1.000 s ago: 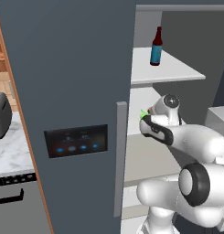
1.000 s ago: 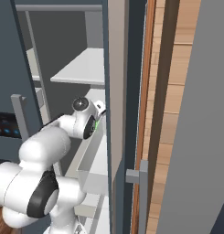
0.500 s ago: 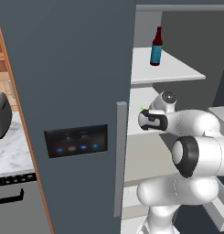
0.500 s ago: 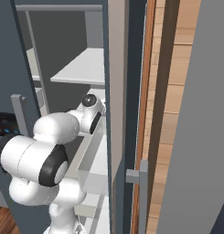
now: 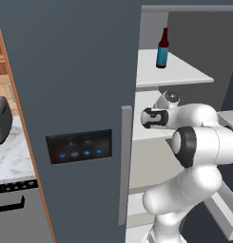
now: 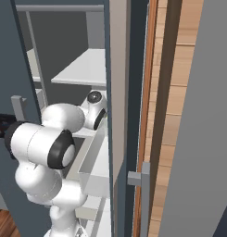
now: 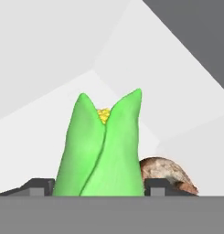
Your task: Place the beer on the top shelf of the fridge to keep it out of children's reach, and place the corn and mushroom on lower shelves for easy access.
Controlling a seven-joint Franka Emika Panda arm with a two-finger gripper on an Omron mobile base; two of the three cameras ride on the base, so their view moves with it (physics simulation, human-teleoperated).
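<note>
Hand view: the corn (image 7: 102, 148) is seen at the lower centre of the frame, its green husk split at the tip to expose yellow kernels. It stands between the two dark fingertips (image 7: 38, 186) of the gripper (image 7: 97, 187), which are set against its sides, so the corn is gripped by jaws held fairly wide. The mushroom (image 7: 170, 176) is seen at the lower right, just beside the corn and partly hidden behind it; contact between the two cannot be determined. Pale grey interior surfaces are shown behind both items. In the left base view, the beer (image 5: 162, 49) is shown upright in the upper centre-right, standing on the top shelf (image 5: 175, 73) of the fridge (image 5: 75, 71). The arm is extended into the opening below that shelf, at centre right. In the right base view, the top shelf (image 6: 85, 69) is seen at upper left, with the arm below it at left.
</note>
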